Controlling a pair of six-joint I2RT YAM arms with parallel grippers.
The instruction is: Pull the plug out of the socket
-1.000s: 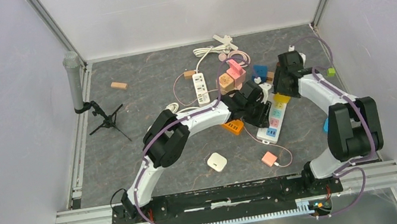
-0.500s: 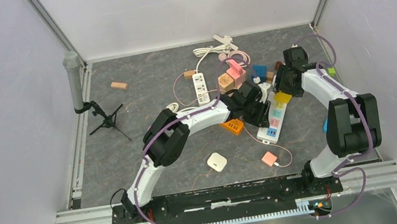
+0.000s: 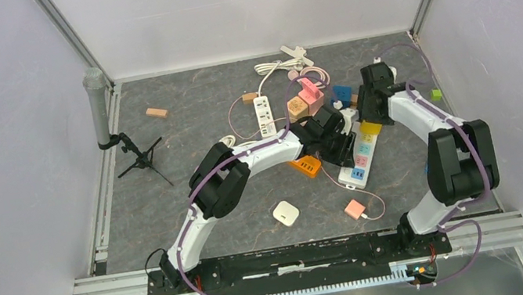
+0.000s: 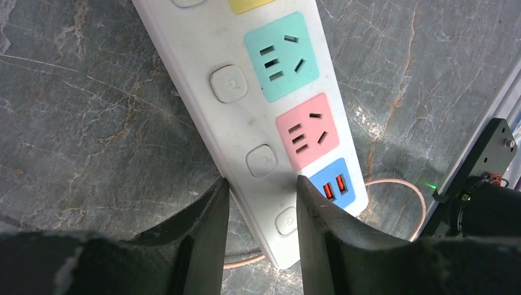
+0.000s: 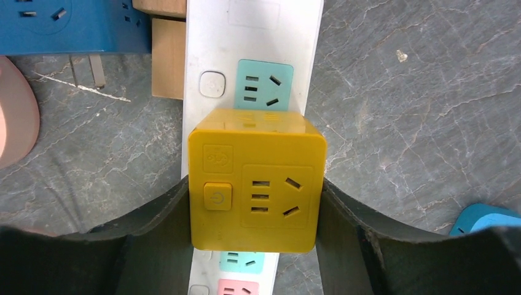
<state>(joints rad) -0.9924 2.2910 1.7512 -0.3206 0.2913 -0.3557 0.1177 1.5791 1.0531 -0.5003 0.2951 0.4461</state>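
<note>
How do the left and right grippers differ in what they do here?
The right gripper clasps the yellow cube plug by two sides. The left gripper holds the white power strip. The left is near the USB end, the right farther along. Both point down at the strip.

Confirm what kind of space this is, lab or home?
Probably a lab robot cell: white enclosure walls on aluminium posts, a tripod microphone on the table, and practice clutter such as a multicoloured power strip carrying a yellow cube adapter.
</note>
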